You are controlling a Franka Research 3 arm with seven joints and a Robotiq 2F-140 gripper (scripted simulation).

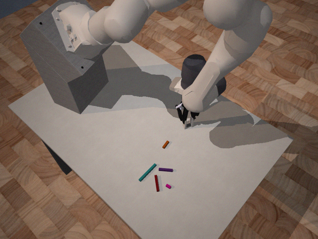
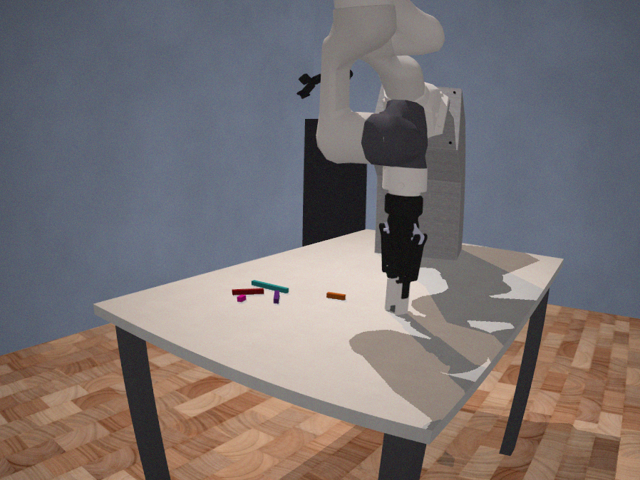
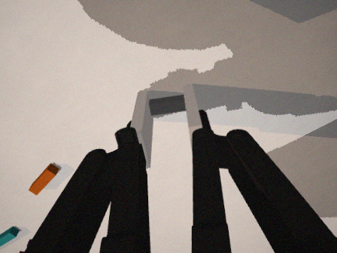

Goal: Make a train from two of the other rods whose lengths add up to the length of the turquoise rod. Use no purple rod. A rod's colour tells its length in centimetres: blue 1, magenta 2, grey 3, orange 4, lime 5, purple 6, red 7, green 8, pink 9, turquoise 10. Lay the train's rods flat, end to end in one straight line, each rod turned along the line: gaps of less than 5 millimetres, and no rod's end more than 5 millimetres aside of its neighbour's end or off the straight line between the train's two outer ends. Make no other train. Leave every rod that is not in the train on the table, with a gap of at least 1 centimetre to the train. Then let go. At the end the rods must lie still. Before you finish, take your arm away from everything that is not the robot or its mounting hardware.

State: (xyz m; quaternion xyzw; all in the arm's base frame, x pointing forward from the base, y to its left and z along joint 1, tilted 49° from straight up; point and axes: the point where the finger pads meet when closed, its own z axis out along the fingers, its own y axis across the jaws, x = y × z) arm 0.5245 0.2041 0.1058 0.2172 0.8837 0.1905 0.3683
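Note:
My gripper [image 1: 188, 125] [image 2: 397, 308] [image 3: 167, 103] stands upright with its fingertips down at the white table [image 1: 77, 144], at the edge of the arm's shadow. In the wrist view a short grey rod [image 3: 168, 105] lies flat between the two fingertips, and both fingers touch its ends. The orange rod [image 1: 165, 144] [image 2: 335, 295] [image 3: 44, 179] lies alone a short way from the gripper. Further off lie the turquoise rod [image 1: 147, 172] [image 2: 269, 285] [image 3: 7, 236], the purple rod [image 1: 165, 169] [image 2: 276, 296], the red rod [image 1: 156, 183] [image 2: 247, 291] and the small magenta rod [image 1: 168, 185] [image 2: 241, 298], close together but apart.
The arm's grey base block [image 1: 64, 77] stands at the table's back corner. The arm reaches over the back half of the table and casts broad shadows there. The table's edges drop to a wooden floor.

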